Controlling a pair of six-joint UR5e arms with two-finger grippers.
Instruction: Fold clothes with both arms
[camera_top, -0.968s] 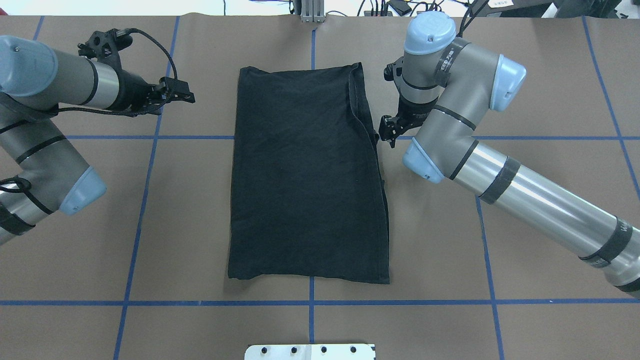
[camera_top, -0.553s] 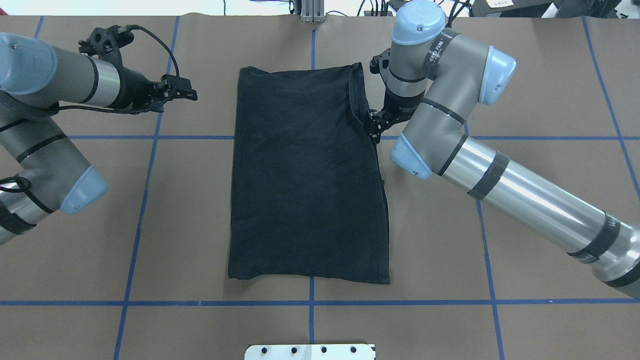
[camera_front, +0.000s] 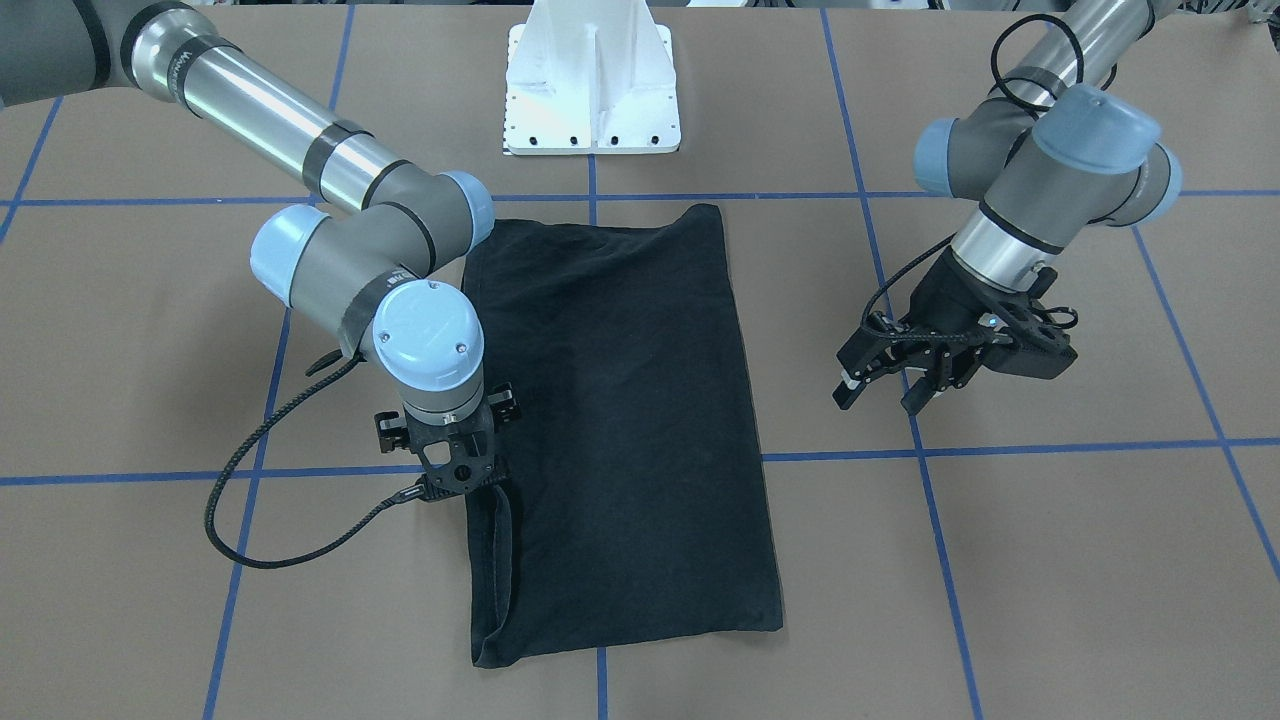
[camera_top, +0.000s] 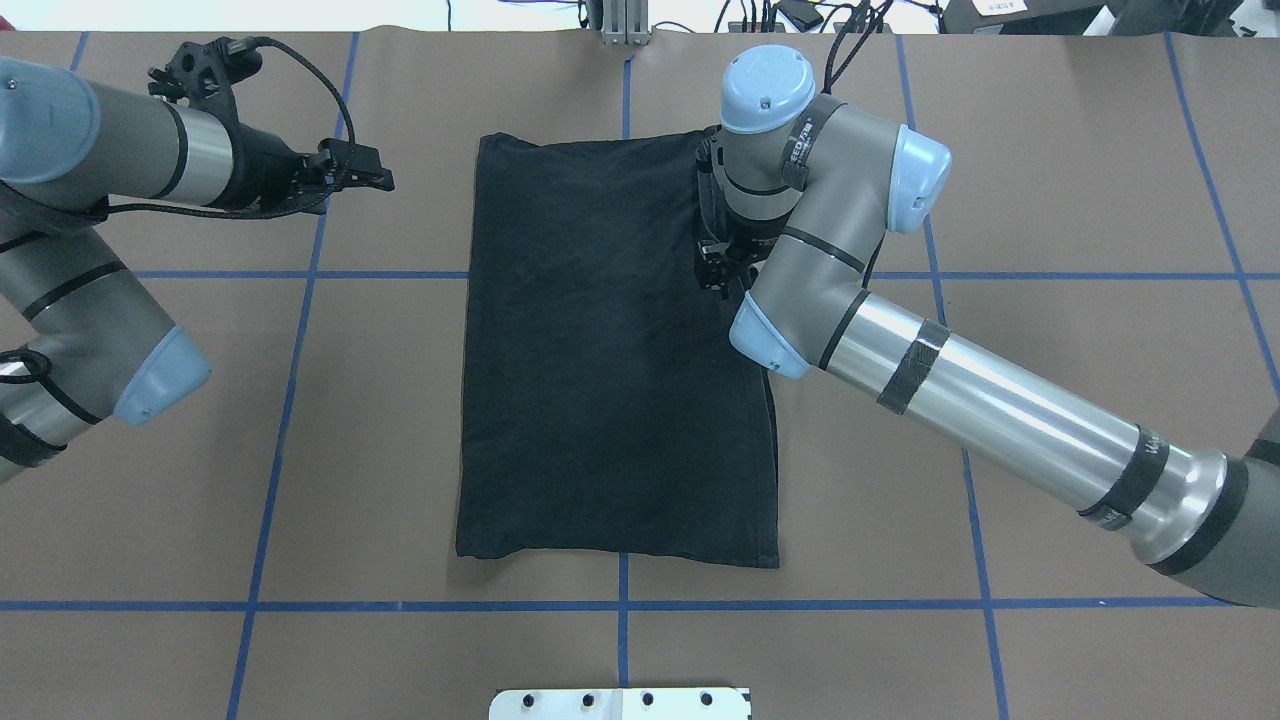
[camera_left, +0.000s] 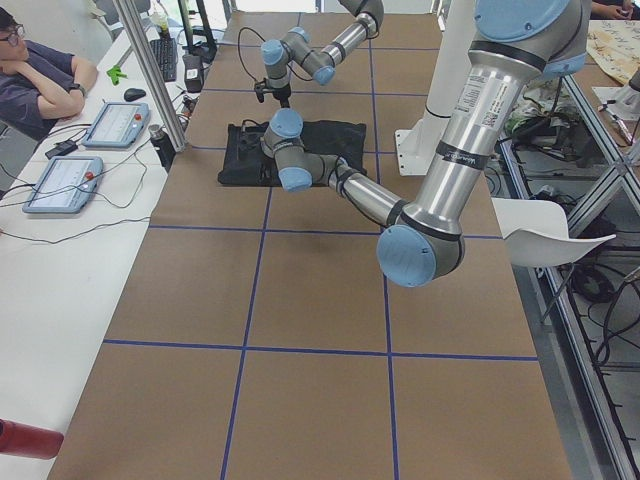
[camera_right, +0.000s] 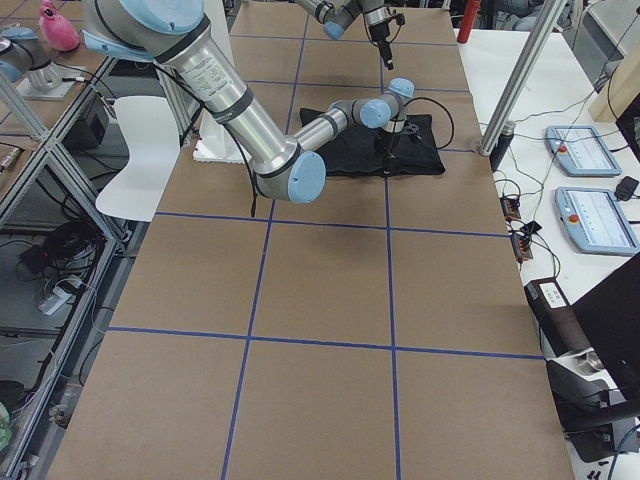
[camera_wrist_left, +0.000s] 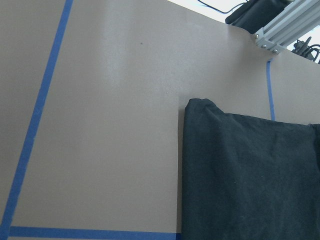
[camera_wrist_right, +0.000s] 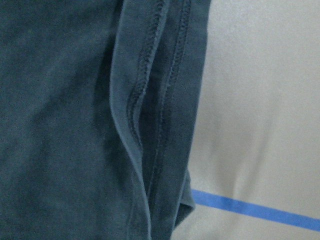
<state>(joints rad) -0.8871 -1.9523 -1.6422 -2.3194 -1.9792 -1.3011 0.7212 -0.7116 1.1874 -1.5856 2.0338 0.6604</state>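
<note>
black t-shirt (camera_top: 610, 350), folded into a long rectangle, lies flat at the centre of the brown table (camera_top: 380, 450). seen from overhead, the left gripper (camera_front: 882, 396) hovers off the cloth at its 10 o'clock, jaws wide and empty. the right gripper (camera_top: 714, 268) sits over the stitched edge at 2 o'clock; its jaws are open too.

The shirt (camera_top: 610, 350) lies lengthwise at the middle of the table (camera_top: 1050, 150). The right end effector (camera_top: 712, 272) is over the shirt's right edge, toward the end far from the robot. The left end effector (camera_front: 880, 400) hangs well apart on the shirt's left.
</note>
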